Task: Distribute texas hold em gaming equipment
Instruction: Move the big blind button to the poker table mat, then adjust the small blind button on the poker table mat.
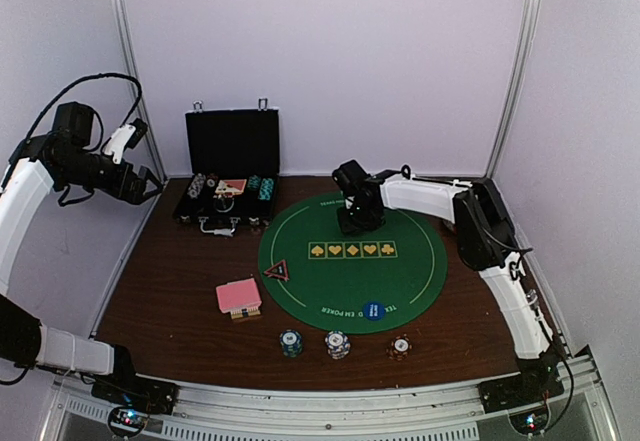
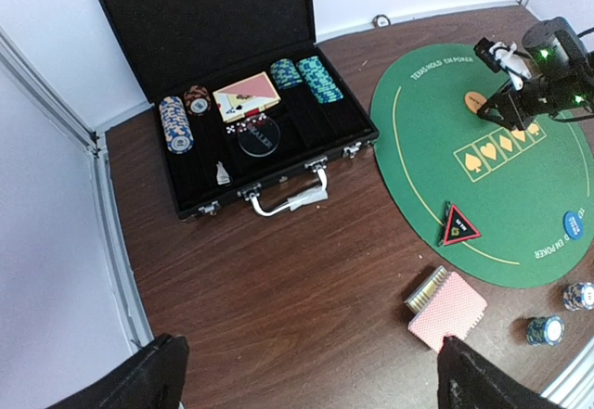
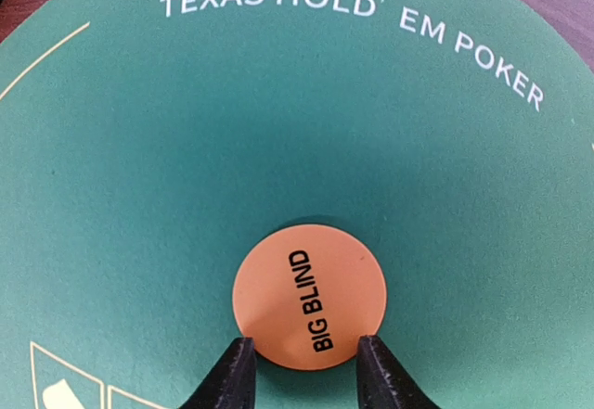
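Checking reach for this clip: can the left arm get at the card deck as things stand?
Probably yes. The left gripper hangs open above bare table, and the card deck lies uncovered just ahead, with nothing between them.

Open felt [image 3: 186,149] around orange disc [image 3: 308,296]

top: high, whole table | left wrist: wide | right wrist: close on mat [image 3: 139,149]
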You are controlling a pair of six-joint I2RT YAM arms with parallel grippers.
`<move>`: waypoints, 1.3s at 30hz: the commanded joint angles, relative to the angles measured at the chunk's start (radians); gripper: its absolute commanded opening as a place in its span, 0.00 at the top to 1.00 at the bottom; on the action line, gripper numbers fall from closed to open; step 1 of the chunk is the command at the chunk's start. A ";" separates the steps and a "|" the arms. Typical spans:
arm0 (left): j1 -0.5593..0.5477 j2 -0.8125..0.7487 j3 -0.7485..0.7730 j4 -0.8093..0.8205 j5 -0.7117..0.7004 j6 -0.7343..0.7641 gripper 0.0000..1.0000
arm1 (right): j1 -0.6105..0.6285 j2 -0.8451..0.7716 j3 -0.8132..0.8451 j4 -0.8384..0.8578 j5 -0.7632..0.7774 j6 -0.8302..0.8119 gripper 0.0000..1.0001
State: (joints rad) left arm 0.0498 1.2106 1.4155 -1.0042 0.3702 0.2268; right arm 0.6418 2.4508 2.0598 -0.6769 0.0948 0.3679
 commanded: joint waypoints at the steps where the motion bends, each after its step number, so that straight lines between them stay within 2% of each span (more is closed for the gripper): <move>1: 0.007 -0.001 0.025 0.010 -0.002 0.009 0.02 | -0.018 0.083 0.076 -0.047 0.029 0.017 0.63; 11: 0.007 0.015 0.025 0.012 -0.011 0.013 0.02 | -0.065 0.193 0.302 -0.109 0.071 0.026 0.66; 14: 0.007 0.016 0.026 0.011 -0.016 0.015 0.02 | -0.062 0.170 0.300 -0.100 0.033 -0.014 0.56; 17: 0.007 0.012 0.025 0.011 -0.020 0.016 0.02 | -0.036 0.082 0.187 -0.067 0.016 -0.059 0.43; 20: 0.007 0.009 0.023 0.012 -0.026 0.013 0.02 | -0.005 -0.062 -0.028 0.009 -0.010 -0.075 0.35; 23: 0.007 0.004 0.019 0.011 -0.024 0.004 0.02 | 0.039 -0.215 -0.252 0.079 -0.064 -0.064 0.31; 29: 0.007 -0.016 0.004 0.011 -0.019 -0.007 0.02 | 0.149 -0.415 -0.578 0.128 -0.103 -0.024 0.32; 39: 0.007 -0.034 0.001 -0.027 -0.001 -0.009 0.02 | 0.232 -0.543 -0.838 0.154 -0.099 0.036 0.46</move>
State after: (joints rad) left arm 0.0498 1.1965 1.4158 -1.0203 0.3557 0.2287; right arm 0.8616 1.9648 1.2938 -0.5121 -0.0078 0.3691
